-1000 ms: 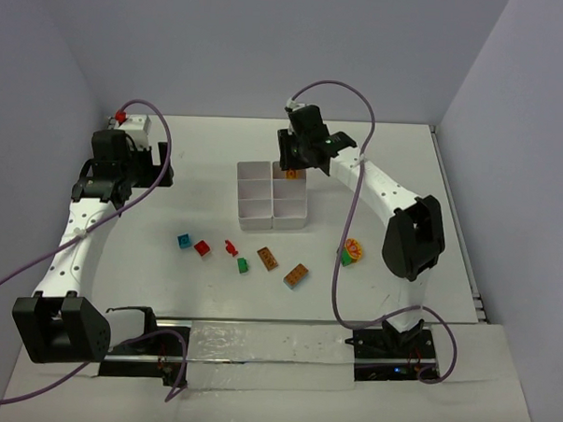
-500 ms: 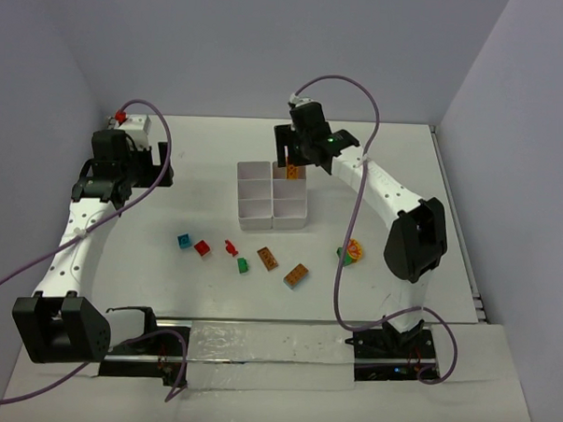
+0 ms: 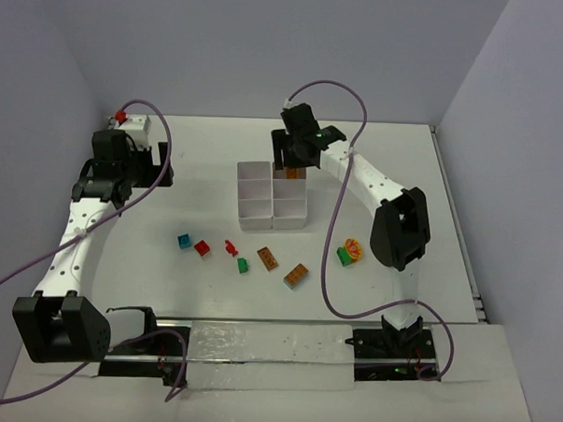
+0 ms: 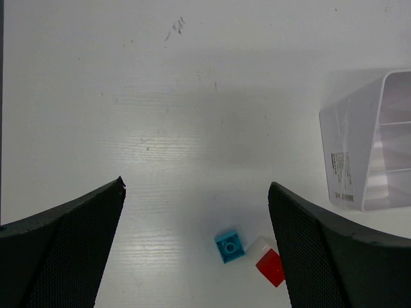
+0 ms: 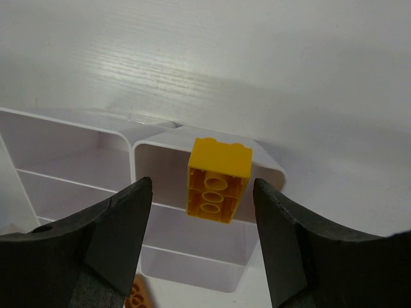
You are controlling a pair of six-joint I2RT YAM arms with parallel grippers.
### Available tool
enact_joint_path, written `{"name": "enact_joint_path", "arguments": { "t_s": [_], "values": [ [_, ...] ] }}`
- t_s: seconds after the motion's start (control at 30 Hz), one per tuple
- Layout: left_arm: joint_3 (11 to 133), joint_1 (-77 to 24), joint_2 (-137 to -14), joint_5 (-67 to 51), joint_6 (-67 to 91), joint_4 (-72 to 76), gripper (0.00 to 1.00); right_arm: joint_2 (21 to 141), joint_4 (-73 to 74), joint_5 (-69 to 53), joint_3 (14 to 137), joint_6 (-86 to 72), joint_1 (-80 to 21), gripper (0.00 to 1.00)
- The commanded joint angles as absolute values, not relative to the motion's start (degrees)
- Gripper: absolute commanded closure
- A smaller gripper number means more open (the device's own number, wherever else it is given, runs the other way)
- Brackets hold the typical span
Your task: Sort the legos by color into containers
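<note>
- The right arm has swung its elbow a little to the left since a second ago. It reaches from its base at the near edge up and over to the far side of the tray.
- The left arm has not moved. It bends up along the left side of the table, with its wrist near the far left corner.
- The tray is in the same place in the middle of the table.
- The right gripper hangs over the tray's far right cup. Its fingers stand apart and hold nothing.
- The left gripper is spread wide over bare table, with nothing in it.
- The green and yellow bricks were partly hidden by the right arm before. They now show fully.
- The yellow brick is between the right fingers but touches neither. It is over the corner cup, bottom side facing the camera. I cannot tell if it rests inside.
- Two orange-brown bricks, a green brick, a small red piece, a red brick and a teal brick lie where they were, in front of the tray.
</note>
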State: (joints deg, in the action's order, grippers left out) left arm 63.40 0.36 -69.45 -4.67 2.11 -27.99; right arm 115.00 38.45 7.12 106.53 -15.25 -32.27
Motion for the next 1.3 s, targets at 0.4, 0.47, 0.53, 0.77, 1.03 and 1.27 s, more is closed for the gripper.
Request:
{"name": "enact_joint_path", "arguments": {
  "t_s": [0.4,0.47,0.53,0.77,1.03,1.27],
  "values": [
    [63.61,0.46,-68.64,-3.89,1.93,-25.22,0.01,116.26,40.26,8.89,109.69,-17.49,-32.41,0.51],
    [63.61,0.44,-68.64,-3.93,1.93,-25.29,0.01,116.43,40.25,9.03,109.69,-17.58,-32.28,0.51],
    [63.63,0.53,-68.55,-3.96,1.91,-25.31,0.01,116.54,40.25,9.11,109.69,-17.67,-32.26,0.52],
    [63.63,0.52,-68.29,-3.87,1.93,-25.66,0.01,118.04,41.66,8.52,111.71,-18.20,-32.17,0.36],
    [63.55,0.47,-68.14,-3.72,1.78,-25.75,0.01,118.38,41.19,8.43,111.88,-18.93,-31.99,0.61],
    [64.02,0.53,-68.50,-3.94,1.90,-26.23,0.01,113.15,37.07,5.86,106.37,-18.86,-32.29,0.84]
  ]
}}
